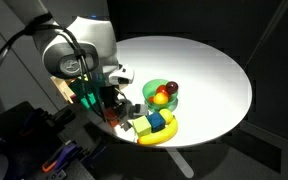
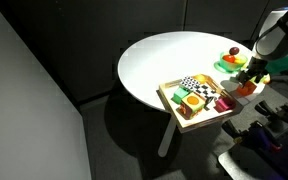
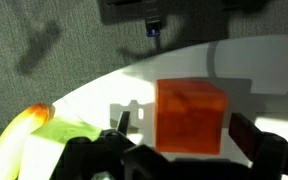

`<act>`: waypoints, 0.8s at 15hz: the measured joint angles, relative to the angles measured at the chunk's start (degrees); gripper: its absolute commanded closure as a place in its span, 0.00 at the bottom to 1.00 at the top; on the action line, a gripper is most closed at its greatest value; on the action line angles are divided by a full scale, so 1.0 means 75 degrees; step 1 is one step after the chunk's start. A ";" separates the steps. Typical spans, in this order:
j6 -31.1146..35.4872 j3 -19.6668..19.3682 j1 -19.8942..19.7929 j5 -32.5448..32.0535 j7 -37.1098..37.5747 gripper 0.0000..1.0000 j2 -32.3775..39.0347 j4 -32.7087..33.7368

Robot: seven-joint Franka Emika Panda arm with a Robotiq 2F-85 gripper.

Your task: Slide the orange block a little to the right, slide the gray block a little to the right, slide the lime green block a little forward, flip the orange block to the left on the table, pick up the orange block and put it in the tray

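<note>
I am holding the end effector over the orange block with its jaws spread wide, one finger at the block's nine o'clock and one at its three o'clock, bare bench showing on both sides and neither finger pressing in. The bench rim is curving across the wrist view from eight o'clock up to two o'clock, grey carpet lying beyond it, so the open room at the block's twelve o'clock is ending at that edge. A yellow-green shape with an orange tip is crowding in at eight o'clock, too blurred for me to name. In an exterior view the bench is lying bare from twelve round to four o'clock, while everything is bunching at its six-to-nine edge beside the arm, which is covering the orange block there. The green bowl is holding a red and an orange round fruit; at its six o'clock a blue block and the lime green block are resting against a banana right at the rim. In an exterior view the tray is sitting at the bench's five o'clock edge, carrying a checkered piece and yellow, orange and red bits that I cannot name. The orange block is lying outside it, near its three o'clock corner.
</note>
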 measured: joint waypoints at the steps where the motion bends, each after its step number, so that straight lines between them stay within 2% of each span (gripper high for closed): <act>1: 0.0000 -0.0001 0.0028 0.0000 0.0030 0.34 0.0081 0.0059; 4: 0.0000 -0.0036 0.0157 0.0000 0.0181 0.60 0.0273 0.0190; 6: 0.0000 -0.0104 0.0299 -0.0012 0.0345 0.70 0.0304 0.0205; 9: 0.0000 -0.0241 0.0572 -0.0123 0.0703 0.75 0.0303 0.0204; 12: 0.0000 -0.0347 0.0914 -0.0287 0.1094 0.76 0.0233 0.0163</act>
